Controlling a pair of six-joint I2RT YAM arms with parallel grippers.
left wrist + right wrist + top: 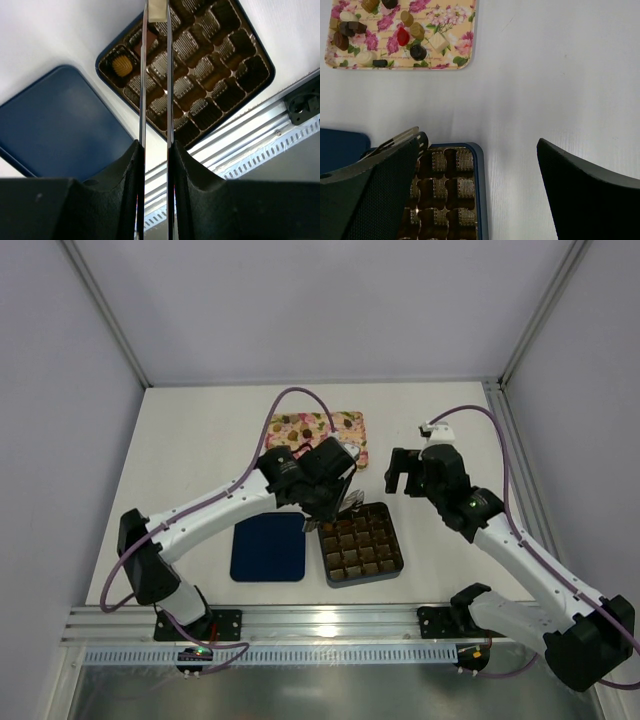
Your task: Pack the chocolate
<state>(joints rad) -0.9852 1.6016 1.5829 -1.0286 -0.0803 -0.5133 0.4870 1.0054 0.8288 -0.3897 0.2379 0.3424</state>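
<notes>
lid [60, 130]: dark blue, flat, rounded corners, left of the tongs [143, 90].
left gripper [156, 147]: squeezed narrow on the thin metal tongs, whose blades reach over the box [270, 75].
whitish piece [157, 10]: blocky, between the tong tips; long axis unclear.
tan piece [121, 65]: round, ribbed, in the corner cell left of the blades.
box: dark, square, glossy ribbed cells.
loose pieces [417, 31]: on floral tray [451, 15], ahead-left of right gripper [481, 142]; ovals point various ways.
right gripper: jaws wide apart.

White tbl [200, 440] w/ floral tray [461, 15], blue lid [268, 547], cell box [396, 538].
</notes>
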